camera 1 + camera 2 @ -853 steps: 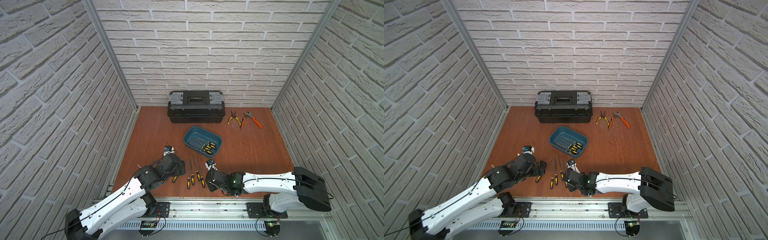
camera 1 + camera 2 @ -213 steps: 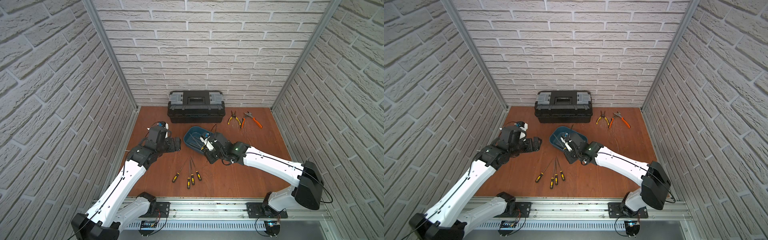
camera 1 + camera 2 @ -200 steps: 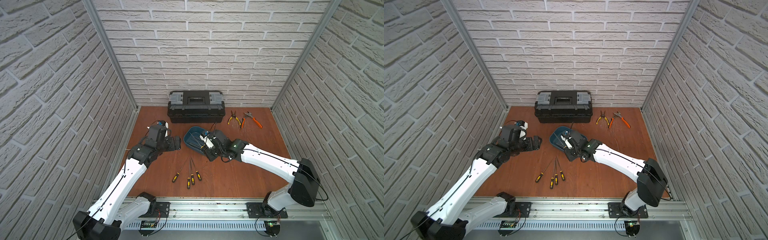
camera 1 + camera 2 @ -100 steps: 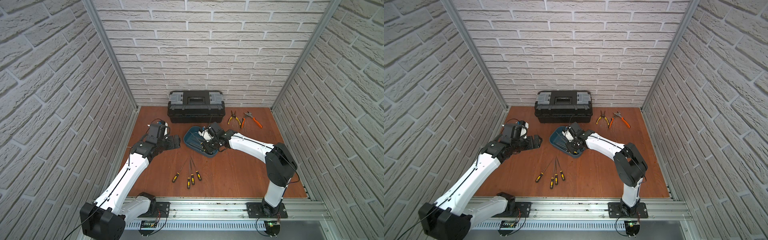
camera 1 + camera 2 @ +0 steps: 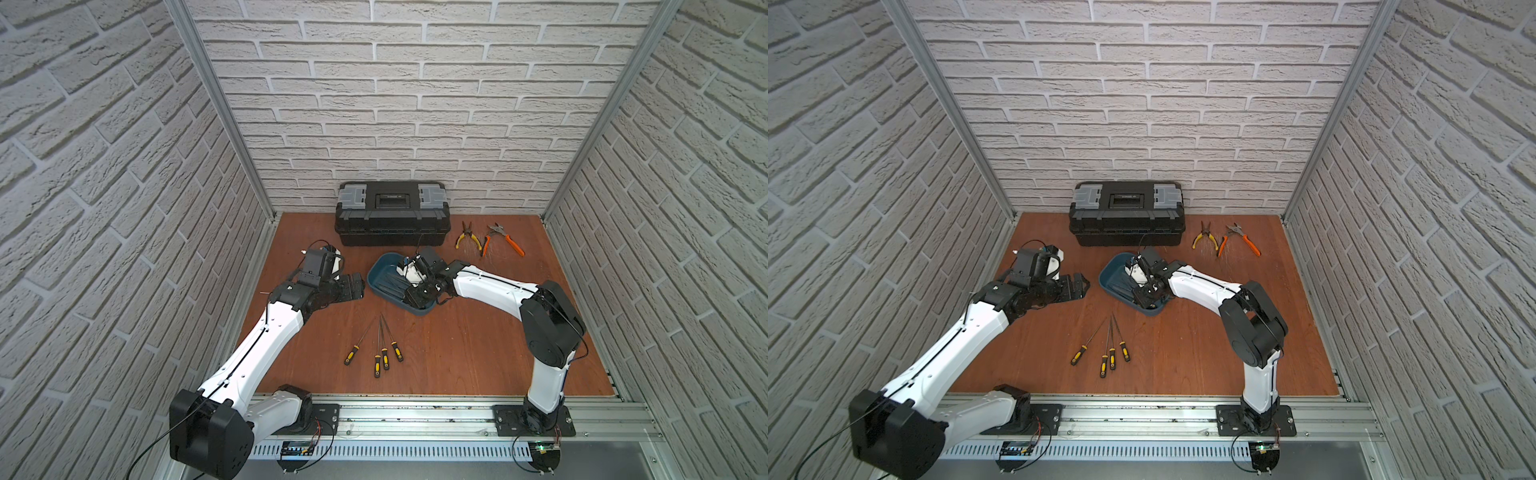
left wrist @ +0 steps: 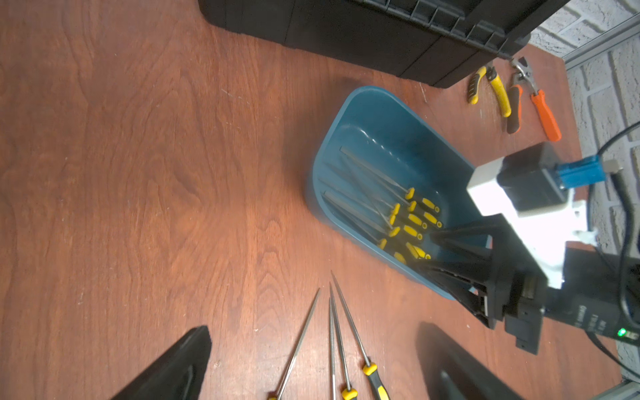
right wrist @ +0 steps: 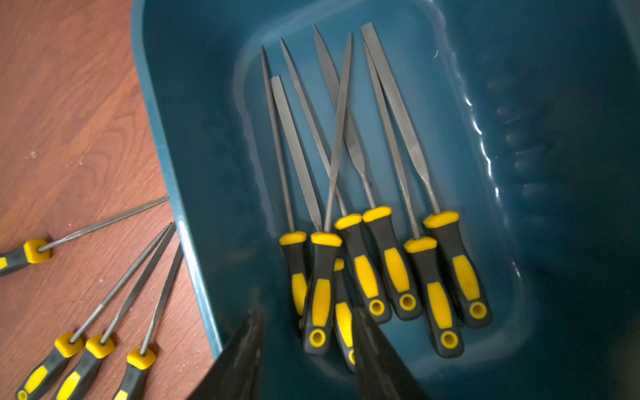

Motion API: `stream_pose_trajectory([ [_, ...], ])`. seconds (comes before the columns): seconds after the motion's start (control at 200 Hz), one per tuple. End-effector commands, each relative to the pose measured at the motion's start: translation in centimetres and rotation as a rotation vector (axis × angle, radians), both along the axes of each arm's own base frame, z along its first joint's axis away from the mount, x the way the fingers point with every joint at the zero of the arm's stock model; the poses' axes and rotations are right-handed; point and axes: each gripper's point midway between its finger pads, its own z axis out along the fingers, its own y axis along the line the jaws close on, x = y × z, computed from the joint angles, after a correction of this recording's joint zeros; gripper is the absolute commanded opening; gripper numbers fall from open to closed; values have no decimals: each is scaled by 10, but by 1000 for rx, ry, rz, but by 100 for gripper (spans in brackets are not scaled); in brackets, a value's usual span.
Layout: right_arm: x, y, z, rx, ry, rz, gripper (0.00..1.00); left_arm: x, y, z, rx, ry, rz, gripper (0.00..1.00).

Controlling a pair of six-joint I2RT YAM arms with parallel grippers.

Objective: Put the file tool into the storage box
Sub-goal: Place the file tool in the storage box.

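1. The right gripper point(image 7: 306, 310) is poised inside the storage box point(image 7: 194, 138). Its jaws are parted partway and clamp nothing, with a gap on each side of the handle lying between them.
2. The top file point(image 7: 320, 294) lies between the right jaws, crossed over the other files in the box and free of both fingers.
3. The left gripper point(image 6: 313, 327) is held over the table point(image 5: 457, 353), just beside the box. Its jaws are spread wide and empty, and the tips of the loose files show ahead of the gap between them.
4. Progress, as a judgement: delivery of the top file looks complete, and the right gripper has only to lift clear. Seven files lie in the box. Four loose files point(image 5: 385, 359) are left on the table, well apart from the right jaws, so roughly two thirds of the set is stowed.
5. Counts:
   - eleven files in all;
   - one storage box;
   - one black toolbox point(image 5: 392, 212), shut, beyond the box from both grippers;
   - two pairs of pliers: yellow-handled pliers point(image 5: 468, 237) and orange-handled pliers point(image 5: 503, 241).
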Motion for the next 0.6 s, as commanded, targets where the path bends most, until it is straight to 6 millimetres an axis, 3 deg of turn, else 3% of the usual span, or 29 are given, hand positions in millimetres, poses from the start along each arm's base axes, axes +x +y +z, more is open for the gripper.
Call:
stream_pose_trajectory([
  [0.0, 4, -2, 29, 26, -72, -29, 49, -1, 0, 4, -27, -28, 3, 98],
  [0.245, -2, -30, 75, 36, -175, -220, 51, -15, 0, -17, -14, 6, -9, 98],
  [0.385, -25, -51, 86, 62, -228, -361, 50, -25, -10, -29, 0, 30, -44, 98],
  [0.595, -76, -52, 83, 75, -248, -404, 49, -35, -37, -39, 17, 5, -98, 98],
])
